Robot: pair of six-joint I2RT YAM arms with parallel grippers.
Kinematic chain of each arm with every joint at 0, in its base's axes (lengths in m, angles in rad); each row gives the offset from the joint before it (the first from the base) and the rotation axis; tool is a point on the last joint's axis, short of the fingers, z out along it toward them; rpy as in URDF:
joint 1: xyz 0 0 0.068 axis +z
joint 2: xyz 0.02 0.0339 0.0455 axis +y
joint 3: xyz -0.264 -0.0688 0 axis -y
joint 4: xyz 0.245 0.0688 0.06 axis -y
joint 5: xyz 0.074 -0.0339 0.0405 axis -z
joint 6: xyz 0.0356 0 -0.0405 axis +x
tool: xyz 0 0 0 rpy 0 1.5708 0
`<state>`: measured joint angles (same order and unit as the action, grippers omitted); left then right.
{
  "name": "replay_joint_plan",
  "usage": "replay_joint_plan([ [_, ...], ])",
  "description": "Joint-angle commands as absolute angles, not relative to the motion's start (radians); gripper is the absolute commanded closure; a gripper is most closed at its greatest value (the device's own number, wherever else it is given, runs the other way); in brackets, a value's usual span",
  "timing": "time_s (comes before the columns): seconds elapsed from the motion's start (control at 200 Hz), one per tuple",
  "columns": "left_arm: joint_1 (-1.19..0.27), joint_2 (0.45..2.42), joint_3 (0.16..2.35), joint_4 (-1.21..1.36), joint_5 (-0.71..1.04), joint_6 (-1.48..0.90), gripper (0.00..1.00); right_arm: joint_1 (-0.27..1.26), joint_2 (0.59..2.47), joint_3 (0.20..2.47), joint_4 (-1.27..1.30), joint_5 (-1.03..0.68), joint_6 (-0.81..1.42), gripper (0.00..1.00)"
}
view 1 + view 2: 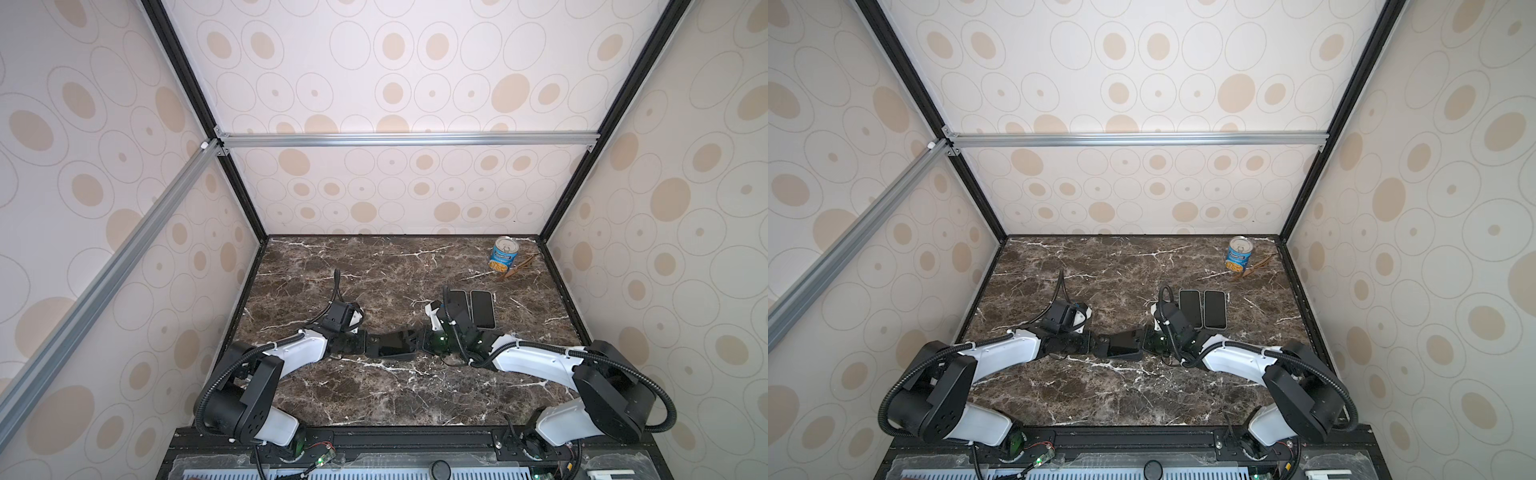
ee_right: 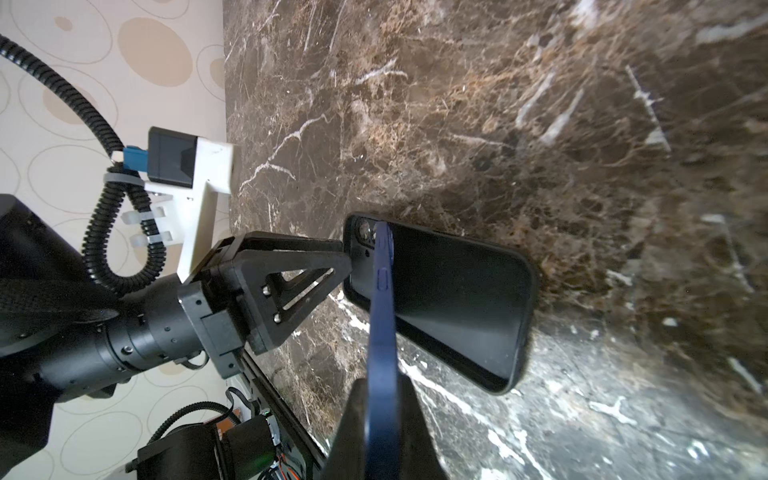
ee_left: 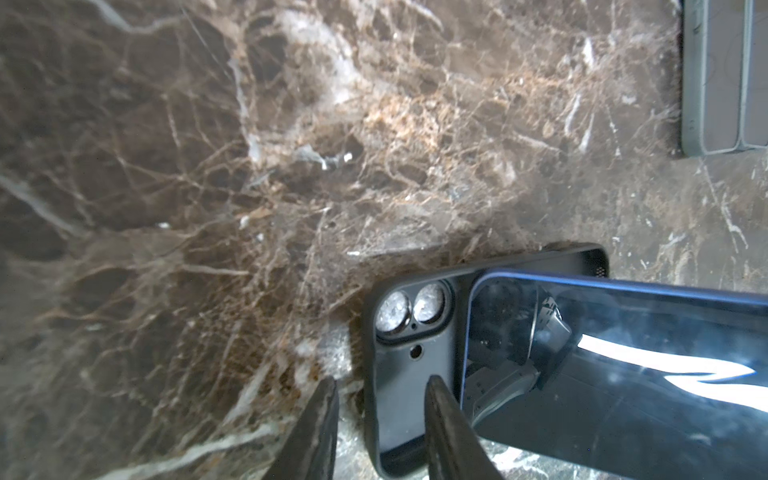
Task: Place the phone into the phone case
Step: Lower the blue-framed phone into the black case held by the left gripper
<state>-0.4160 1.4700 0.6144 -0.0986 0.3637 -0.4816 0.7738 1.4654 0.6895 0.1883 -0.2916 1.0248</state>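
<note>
- Centrally: phone [image 2: 382,299], dark blue, tilted over the phone case [image 3: 399,386], lower middle of both top views. Its side button shows only in the right wrist view.
- Phone case: black, on the marble table [image 1: 374,395]. Its twin round lens openings show in both wrist views.
- Right gripper [image 2: 382,386]: fingers clamped on the phone's front and back.
- Left gripper [image 3: 382,379]: fingers spread, one tip inside the case, one outside.
- Can [image 1: 504,254]: blue label, lettering unreadable; upper right, top views only.
- Pair of dark phones [image 1: 482,309]: flat, side by side.
</note>
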Motion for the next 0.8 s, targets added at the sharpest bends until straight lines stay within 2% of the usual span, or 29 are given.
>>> replay_joint_plan([
  [0.0, -0.412, 1.489, 0.61, -0.09, 0.383, -0.49, 0.65, 0.779, 1.488, 0.666, 0.26, -0.317, 1.072, 1.0],
  [0.48, -0.433, 1.528, 0.609, -0.068, 0.445, -0.501, 0.65, 0.729, 1.569, 0.578, 0.382, -0.4, 1.125, 1.0],
  [0.795, -0.443, 1.543, 0.608, -0.056, 0.465, -0.509, 0.65, 0.724, 1.703, 0.551, 0.579, -0.469, 1.194, 1.0],
])
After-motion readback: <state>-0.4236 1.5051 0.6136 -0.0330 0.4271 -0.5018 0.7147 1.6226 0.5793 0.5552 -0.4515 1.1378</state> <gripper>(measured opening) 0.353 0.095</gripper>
